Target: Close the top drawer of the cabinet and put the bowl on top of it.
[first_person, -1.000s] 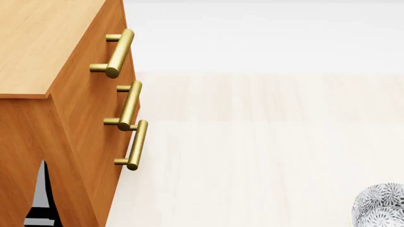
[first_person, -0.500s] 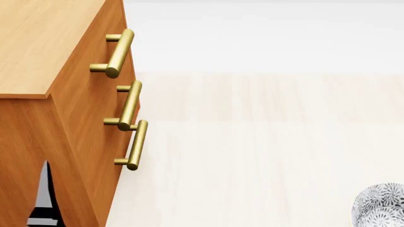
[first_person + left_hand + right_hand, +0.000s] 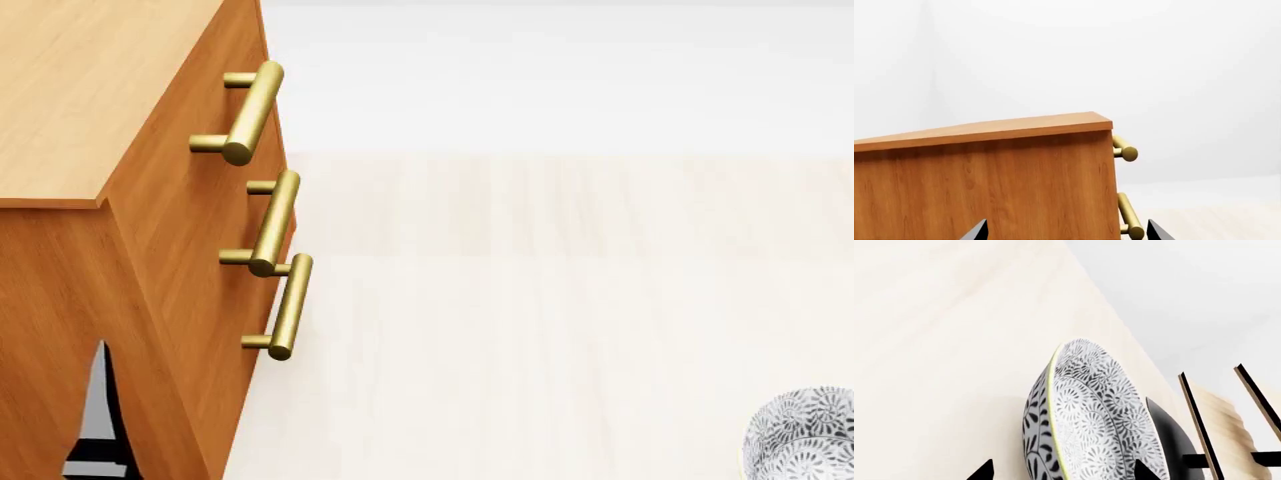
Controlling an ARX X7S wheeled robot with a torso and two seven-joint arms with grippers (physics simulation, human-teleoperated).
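The cabinet (image 3: 120, 200) stands at the left, and its top drawer (image 3: 247, 130) looks pushed in, level with the two below, so the bowl likely comes next. The left pincer (image 3: 1064, 235) hangs low by the cabinet's side, tips apart, holding nothing. The bowl (image 3: 805, 432) sits on the floor far right; the right pincer (image 3: 1061, 472) is close around it, tips apart, but I cannot tell whether it grips.
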